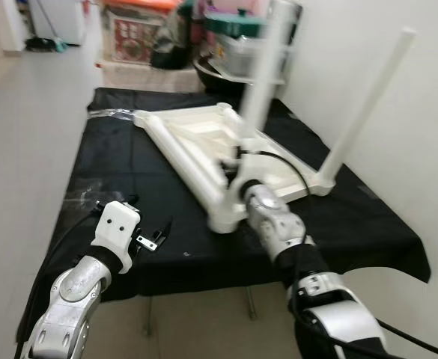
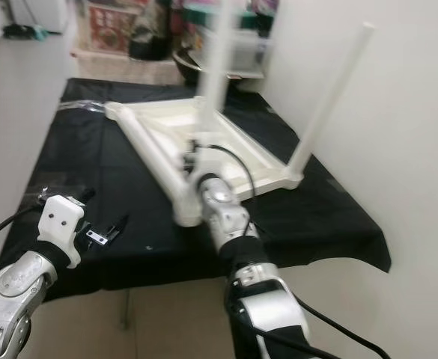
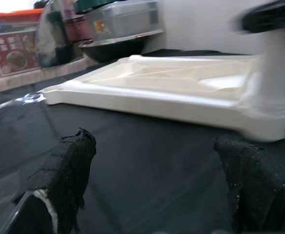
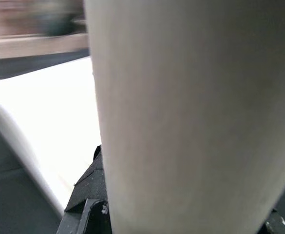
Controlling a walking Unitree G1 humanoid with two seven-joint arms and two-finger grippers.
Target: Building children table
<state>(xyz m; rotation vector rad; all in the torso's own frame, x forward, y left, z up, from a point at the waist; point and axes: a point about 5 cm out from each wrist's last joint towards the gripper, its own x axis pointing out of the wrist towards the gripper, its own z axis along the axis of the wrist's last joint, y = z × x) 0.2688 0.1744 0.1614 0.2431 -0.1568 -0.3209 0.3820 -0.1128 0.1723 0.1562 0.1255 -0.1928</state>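
Black cloth [image 1: 129, 172], metal pots [image 3: 118, 27], red-lidded box [image 1: 138, 30], white wall [image 1: 398, 97]

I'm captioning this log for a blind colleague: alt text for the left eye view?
The right gripper holds a blurred white leg upright on an upturned white tabletop lying on a black-covered table. One leg stands fitted; the left gripper hovers open.

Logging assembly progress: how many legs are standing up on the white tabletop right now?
2. One leg rises from the corner of the upside-down tabletop nearest the wall. The other leg, blurred, is at the near corner, with the right gripper around its base.
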